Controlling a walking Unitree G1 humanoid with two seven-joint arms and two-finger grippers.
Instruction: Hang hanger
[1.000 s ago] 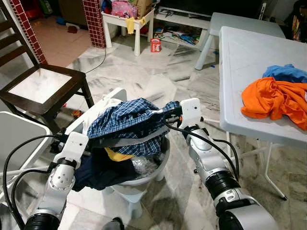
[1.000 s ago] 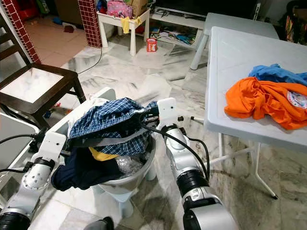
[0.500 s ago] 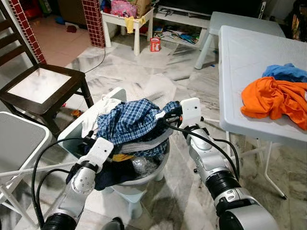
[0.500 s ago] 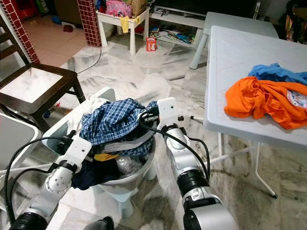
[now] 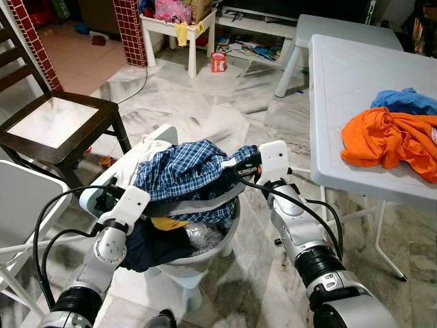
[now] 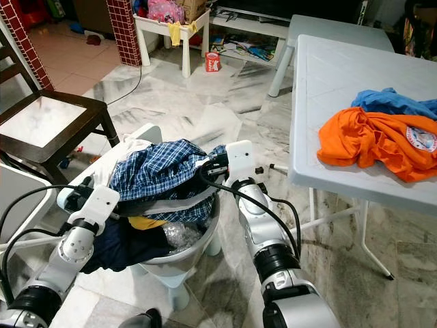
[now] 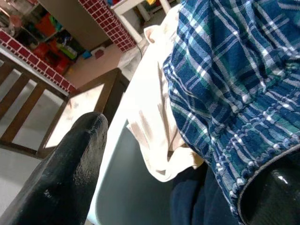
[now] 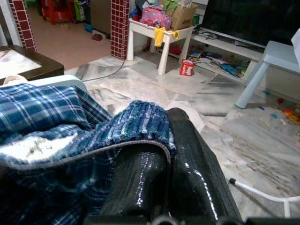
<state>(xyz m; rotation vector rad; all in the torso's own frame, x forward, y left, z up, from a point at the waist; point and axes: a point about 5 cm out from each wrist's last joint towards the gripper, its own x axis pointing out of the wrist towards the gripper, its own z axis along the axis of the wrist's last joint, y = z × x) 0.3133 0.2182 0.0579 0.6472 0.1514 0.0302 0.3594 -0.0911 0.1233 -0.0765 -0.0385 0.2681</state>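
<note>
Left end effector [image 5: 109,202] has swung back out, fingers apart, while right end effector [image 5: 235,164] stays clenched on plaid garment [image 5: 188,174] mid-frame; probably lift slowly.

One white laundry basket [image 5: 205,263]. One plaid garment [image 5: 188,171] beside the right gripper [image 5: 232,166]. One wooden chair [image 5: 58,130]. Two shirts: one orange shirt [image 5: 386,137], one blue shirt [image 5: 406,100], on one white table [image 5: 341,75].

No legible text; round badge on orange shirt [image 6: 382,147] too small to read.
</note>
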